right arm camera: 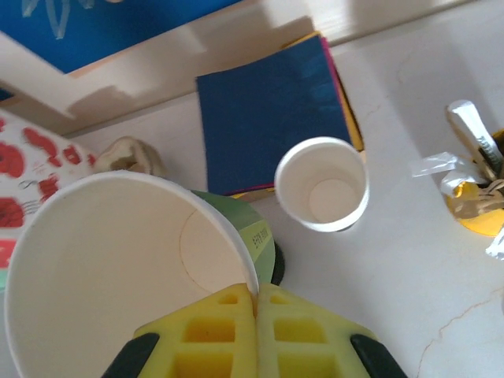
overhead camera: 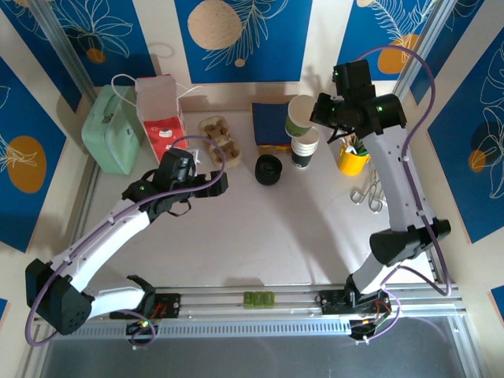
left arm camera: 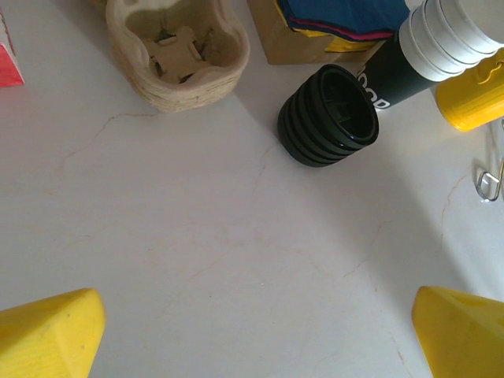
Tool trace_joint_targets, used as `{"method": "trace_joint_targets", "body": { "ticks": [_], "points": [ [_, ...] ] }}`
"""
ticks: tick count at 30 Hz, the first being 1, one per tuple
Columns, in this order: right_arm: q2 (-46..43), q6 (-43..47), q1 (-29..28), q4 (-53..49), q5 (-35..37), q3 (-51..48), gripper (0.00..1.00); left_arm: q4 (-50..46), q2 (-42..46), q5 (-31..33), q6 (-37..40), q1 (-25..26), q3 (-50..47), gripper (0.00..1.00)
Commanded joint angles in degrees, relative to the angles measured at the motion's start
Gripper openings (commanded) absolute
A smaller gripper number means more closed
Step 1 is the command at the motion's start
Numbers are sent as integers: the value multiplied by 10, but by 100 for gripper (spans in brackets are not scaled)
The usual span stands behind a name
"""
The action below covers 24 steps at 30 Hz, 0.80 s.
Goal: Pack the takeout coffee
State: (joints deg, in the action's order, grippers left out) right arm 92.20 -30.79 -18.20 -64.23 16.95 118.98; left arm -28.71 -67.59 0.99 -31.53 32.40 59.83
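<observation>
Early days on this one, judging by the layout. Got the paper cup (overhead camera: pixel 300 118) (green wall, white rim) pinched by the rim in the right gripper (right arm camera: pixel 256 303), pads clamped tight on it. Hanging in the air near the back edge of the table (overhead camera: pixel 276 228), just beside the cup stack (overhead camera: pixel 305 151). Looks empty inside from the wrist view, and no lid on it yet.

Next to the stack, on the side toward the table's left edge: a pile of black lids (overhead camera: pixel 268 169), untouched as far as can be told. Over bare table in front of them, the left gripper (left arm camera: pixel 253 335), spread wide with nothing in it and aimed at those lids, so probably lid duty next. After that, presumably into the pulp cup carrier (overhead camera: pixel 219 134) and then the red-and-white paper bag (overhead camera: pixel 161 118) toward the back left corner. None of that done.

Clutter worth watching:
- blue napkins (overhead camera: pixel 272 122) right behind the stack
- yellow cup of sticks (overhead camera: pixel 353 161) and some metal tongs (overhead camera: pixel 370 193) toward the right edge
- mint-green case (overhead camera: pixel 113 130) next to the bag

Tight squeeze around the stack and lids, so easy to knock something over when setting the cup down.
</observation>
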Motion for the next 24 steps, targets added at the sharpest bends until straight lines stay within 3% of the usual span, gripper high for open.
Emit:
{"method": "trace_joint_targets", "body": {
  "ticks": [1,16,24],
  "points": [
    [-52,12,-29,-12,-12,-43,5,-14,18,23,19,-5,16,99],
    [-183,-36,-169,168,-8,-388,4,10,100,96,-17,-7,-61,99],
    [-172,-62,-224,241,6,-489,4,9,115,104,-25,-7,-84,99]
  ]
}}
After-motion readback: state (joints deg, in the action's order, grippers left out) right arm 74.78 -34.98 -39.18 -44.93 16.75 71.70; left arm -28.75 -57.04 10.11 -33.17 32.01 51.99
